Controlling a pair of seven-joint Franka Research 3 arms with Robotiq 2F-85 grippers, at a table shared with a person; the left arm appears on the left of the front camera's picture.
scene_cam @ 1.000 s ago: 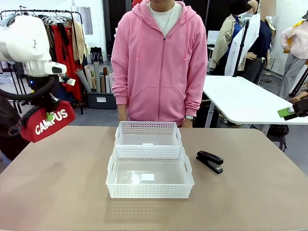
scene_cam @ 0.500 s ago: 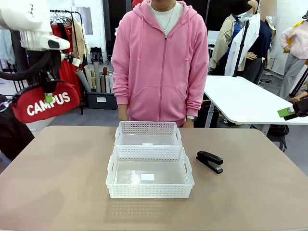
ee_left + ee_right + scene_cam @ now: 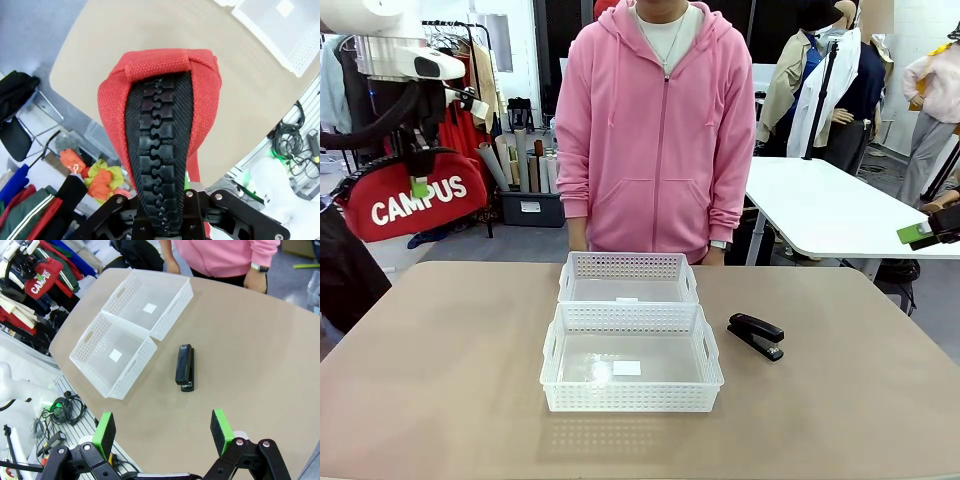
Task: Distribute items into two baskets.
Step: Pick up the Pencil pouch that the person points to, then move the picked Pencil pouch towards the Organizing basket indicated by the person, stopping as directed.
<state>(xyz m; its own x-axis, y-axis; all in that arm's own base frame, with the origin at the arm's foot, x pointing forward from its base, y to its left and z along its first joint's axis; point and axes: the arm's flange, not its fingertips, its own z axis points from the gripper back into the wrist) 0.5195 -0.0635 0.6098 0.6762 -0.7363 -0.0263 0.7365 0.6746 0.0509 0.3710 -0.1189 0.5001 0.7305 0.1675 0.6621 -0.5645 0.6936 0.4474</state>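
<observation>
The red fabric pouch (image 3: pixel 415 197) with white "CAMPUS" letters hangs in the air at the left, beyond the edge of the table (image 3: pixel 440 380) and above its level. It is nearly horizontal, and its black zipper side is pinched by the left tool (image 3: pixel 420 186). Two white lattice baskets stand touching in the middle of the table: one basket (image 3: pixel 632 398) is nearer, the other basket (image 3: pixel 625 266) behind it. The black stapler (image 3: pixel 756 336) lies closed just beside the nearer basket's right side.

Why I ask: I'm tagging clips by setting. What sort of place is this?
Probably a workshop or lab for robot trials: a clothes rack of garments, a white worktable behind, and cables beside the tan table.
</observation>
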